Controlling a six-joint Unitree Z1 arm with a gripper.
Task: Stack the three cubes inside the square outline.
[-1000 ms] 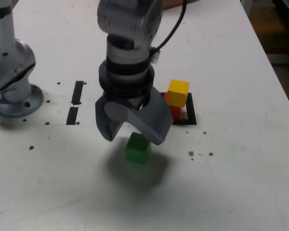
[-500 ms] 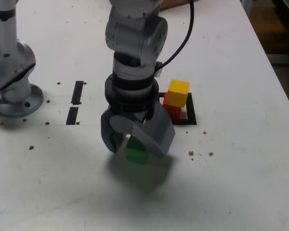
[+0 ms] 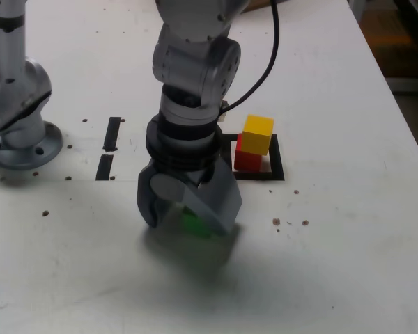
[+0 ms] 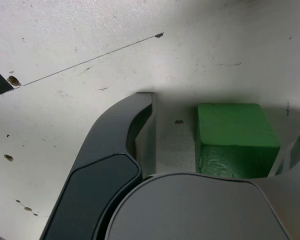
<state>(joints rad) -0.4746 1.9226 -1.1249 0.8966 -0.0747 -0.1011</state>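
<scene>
My end effector (image 3: 184, 212) down at bench (image 3: 348, 229), jaws wide, straddling green cube (image 4: 236, 137); gap visible beside cube, no grip. Yellow cube (image 3: 258, 134) atop red cube (image 3: 247, 160) inside square outline (image 3: 276, 167), near, toward exterior view's right.

green cube (image 3: 194, 223): mostly hidden by gripper (image 3: 184, 209)
square outline (image 3: 275, 167): 9 o'clock side behind arm
</scene>
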